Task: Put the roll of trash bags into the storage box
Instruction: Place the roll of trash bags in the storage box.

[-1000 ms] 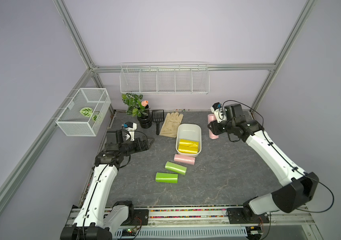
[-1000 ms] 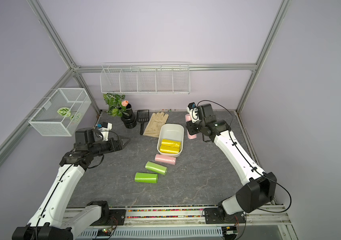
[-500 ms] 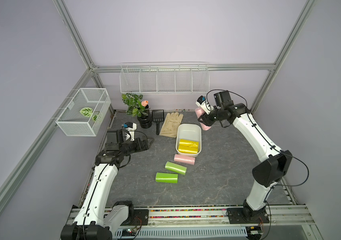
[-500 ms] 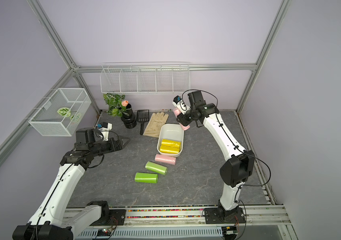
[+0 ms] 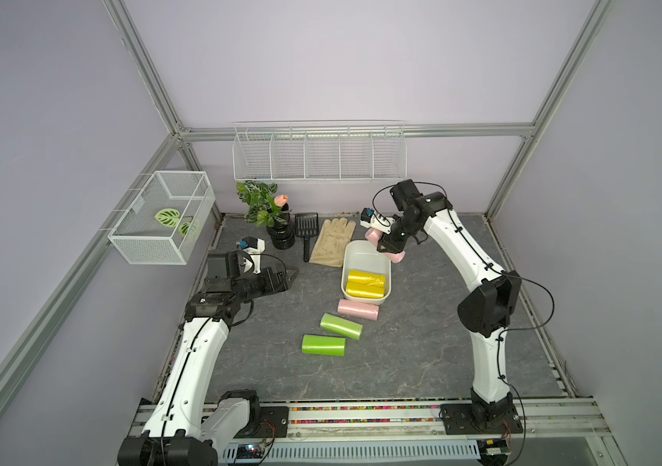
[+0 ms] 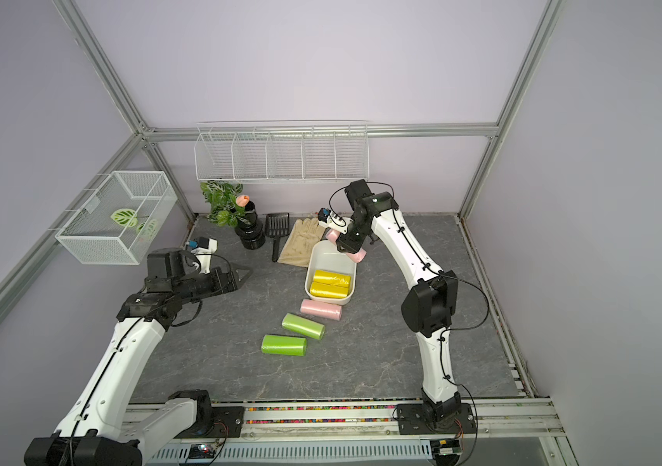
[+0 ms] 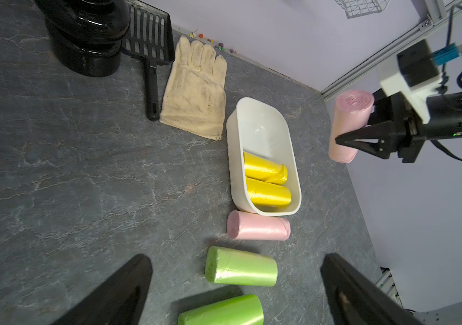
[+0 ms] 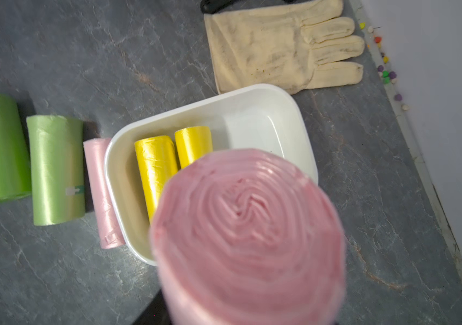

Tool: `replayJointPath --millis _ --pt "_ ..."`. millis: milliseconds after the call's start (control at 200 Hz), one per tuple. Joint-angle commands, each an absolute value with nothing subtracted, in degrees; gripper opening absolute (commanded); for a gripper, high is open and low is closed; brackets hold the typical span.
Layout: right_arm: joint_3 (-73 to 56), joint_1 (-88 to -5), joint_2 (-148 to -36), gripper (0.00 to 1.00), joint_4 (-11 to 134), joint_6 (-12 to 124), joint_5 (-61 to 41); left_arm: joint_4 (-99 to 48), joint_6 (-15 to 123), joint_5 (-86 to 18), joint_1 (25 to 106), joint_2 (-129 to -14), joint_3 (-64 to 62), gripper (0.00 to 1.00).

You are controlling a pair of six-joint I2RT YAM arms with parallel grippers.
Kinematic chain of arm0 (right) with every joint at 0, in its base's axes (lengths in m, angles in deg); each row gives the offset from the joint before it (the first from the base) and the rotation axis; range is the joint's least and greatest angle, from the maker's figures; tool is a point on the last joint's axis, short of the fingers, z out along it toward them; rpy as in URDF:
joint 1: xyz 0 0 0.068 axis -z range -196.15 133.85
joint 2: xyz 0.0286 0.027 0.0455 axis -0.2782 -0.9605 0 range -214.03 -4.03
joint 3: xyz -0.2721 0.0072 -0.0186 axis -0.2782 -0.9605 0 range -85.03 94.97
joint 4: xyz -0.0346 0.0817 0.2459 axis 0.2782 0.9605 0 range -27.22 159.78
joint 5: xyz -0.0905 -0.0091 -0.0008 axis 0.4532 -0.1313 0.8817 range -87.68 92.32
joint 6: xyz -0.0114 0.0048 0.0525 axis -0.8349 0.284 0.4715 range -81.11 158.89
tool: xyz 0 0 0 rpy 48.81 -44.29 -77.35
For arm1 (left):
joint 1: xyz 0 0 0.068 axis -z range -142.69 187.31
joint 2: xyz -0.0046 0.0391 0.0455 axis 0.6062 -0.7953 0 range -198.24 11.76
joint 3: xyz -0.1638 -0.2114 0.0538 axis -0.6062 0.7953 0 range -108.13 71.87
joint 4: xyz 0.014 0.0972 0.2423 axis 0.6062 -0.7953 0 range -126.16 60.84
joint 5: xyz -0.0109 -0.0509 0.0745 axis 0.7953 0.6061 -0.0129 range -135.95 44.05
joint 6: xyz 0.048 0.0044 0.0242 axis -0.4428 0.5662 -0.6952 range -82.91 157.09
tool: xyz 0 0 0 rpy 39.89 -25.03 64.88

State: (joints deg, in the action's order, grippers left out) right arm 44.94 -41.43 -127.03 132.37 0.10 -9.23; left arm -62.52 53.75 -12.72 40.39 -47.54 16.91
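- Right gripper (image 5: 389, 247) partly closed, clamped on pink roll of trash bags (image 7: 349, 112), airborne over far-right corner of storage box (image 5: 363, 258).
- Left gripper (image 5: 287, 276) wide open, empty, near left edge of surface (image 5: 422, 343).
- Two yellow rolls (image 5: 365, 278) lie in box's near end.

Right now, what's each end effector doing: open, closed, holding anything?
Left end effector: open, holding nothing.
Right end effector: closed on the pink roll of trash bags, lifted off the table.
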Motion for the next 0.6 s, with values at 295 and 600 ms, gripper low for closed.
replayJointPath --millis 295,600 --pt "47.33 -45.48 -133.37 0.06 134.61 -5.06 -3.24 -63.39 52.94 -13.43 40.57 -48.17 16.5 1.0" --pt "47.67 -46.96 -137.88 0.07 129.37 -8.5 3.97 -63.26 52.91 -13.32 40.57 -48.35 16.5 1.0"
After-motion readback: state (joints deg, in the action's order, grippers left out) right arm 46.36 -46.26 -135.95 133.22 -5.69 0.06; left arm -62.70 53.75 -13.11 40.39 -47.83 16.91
